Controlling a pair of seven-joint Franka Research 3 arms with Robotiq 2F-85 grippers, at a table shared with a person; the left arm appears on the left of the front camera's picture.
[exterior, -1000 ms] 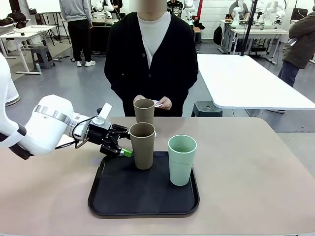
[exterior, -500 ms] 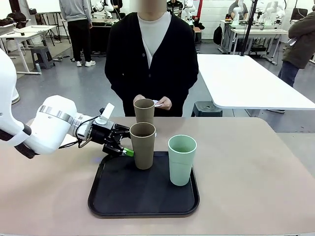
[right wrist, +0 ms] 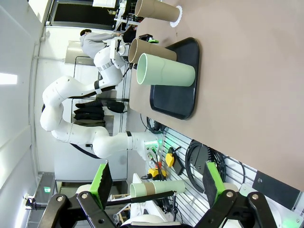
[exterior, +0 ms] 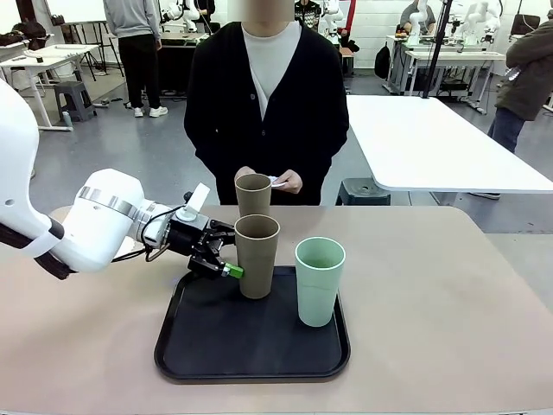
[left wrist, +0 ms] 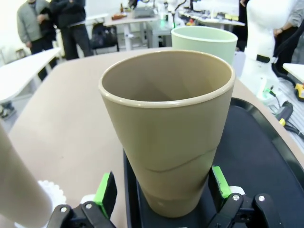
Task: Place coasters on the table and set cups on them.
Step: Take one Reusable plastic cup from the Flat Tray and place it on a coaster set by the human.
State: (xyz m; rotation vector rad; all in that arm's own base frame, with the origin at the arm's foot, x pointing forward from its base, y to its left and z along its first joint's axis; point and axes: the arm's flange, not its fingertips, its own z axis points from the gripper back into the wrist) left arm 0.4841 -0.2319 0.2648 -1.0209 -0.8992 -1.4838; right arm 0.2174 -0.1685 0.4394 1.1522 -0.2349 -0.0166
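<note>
Left gripper [exterior: 229, 252] spread wide around tan cup [exterior: 257, 257] on black tray [exterior: 216, 346], mint cup [exterior: 319, 281] alongside, second tan cup [exterior: 253, 194] set on coaster [right wrist: 179, 15] on table [exterior: 449, 303] beyond tray, right gripper [right wrist: 155, 178] parted, empty.

Beige matte counter [exterior: 449, 294]. Black tray [exterior: 216, 346] lies flat on it; its edge runs beneath the left fingers [exterior: 232, 271]. One white coaster [left wrist: 50, 191] on bare counter just outside one finger, off the tray.
</note>
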